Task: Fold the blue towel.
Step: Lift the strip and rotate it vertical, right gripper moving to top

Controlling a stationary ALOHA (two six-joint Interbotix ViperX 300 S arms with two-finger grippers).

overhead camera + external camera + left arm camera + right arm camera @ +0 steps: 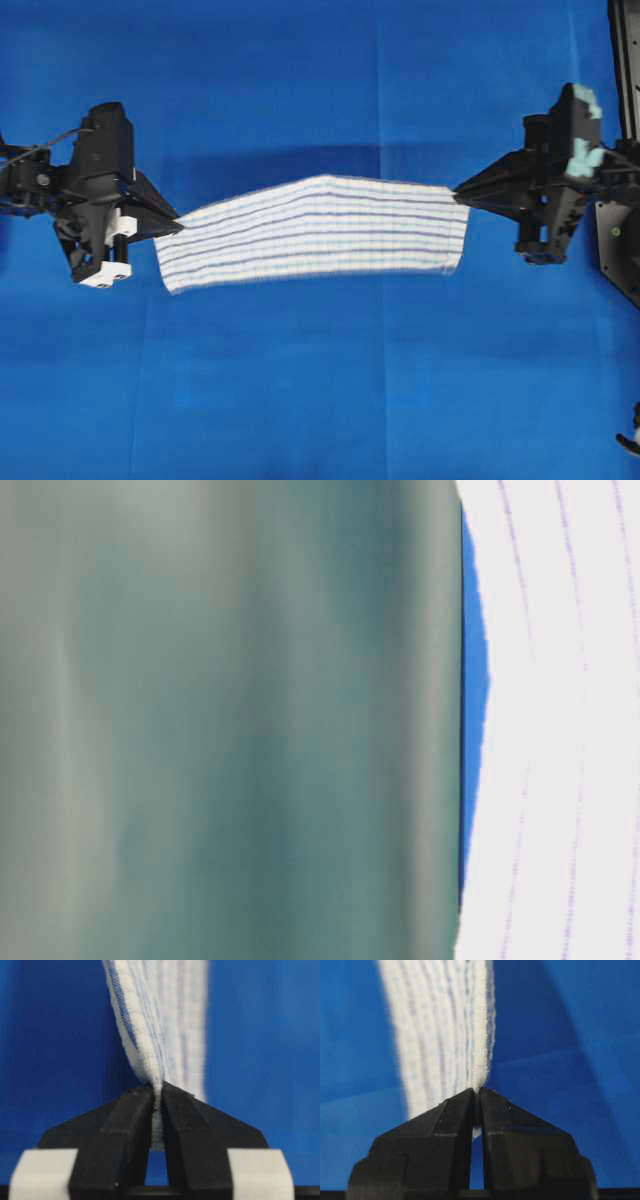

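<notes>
The blue towel (315,233), white with thin blue stripes, hangs stretched between my two grippers above the blue table covering, sagging toward the front. My left gripper (177,226) is shut on its left end; the left wrist view shows the jaws pinching the towel's edge (158,1110). My right gripper (460,191) is shut on its right end; the right wrist view shows the towel (445,1030) running away from the closed jaws (476,1094). In the table-level view the towel (560,720) fills the right side, very close and blurred.
The plain blue table covering (320,400) spreads under everything. A dark frame (625,60) stands at the right edge. A blurred grey-green surface (220,720) blocks most of the table-level view.
</notes>
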